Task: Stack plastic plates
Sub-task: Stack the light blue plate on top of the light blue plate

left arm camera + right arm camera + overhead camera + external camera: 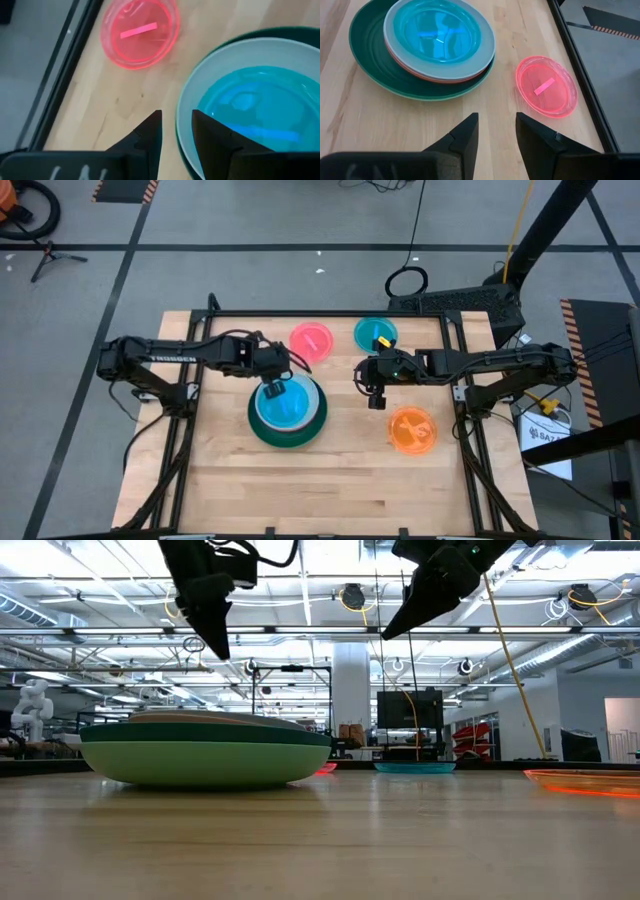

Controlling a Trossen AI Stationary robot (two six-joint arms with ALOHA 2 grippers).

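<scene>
A stack of plates (pixel 287 412) rests on the table's middle. It has light green and dark green large plates at the bottom, a red-orange rim (pixel 435 77), a pale blue plate (pixel 480 55) and a cyan plate (pixel 440 35) on top. A hot pink plate (pixel 311 340), a teal plate (pixel 375 333) and an orange plate (pixel 412 429) lie singly on the wood. My left gripper (pixel 176 131) hovers open above the stack's far-left rim, clear of it in the low view (pixel 218 652). My right gripper (pixel 496 127) is open and raised right of the stack (pixel 375 402).
A black metal frame (pixel 330 313) borders the table's far and side edges. The hot pink plate (pixel 139 32) and the teal plate (pixel 415 767) sit near the far edge, and the orange plate (pixel 590 780) lies toward the right. Bare wood (pixel 320 490) spans the near half.
</scene>
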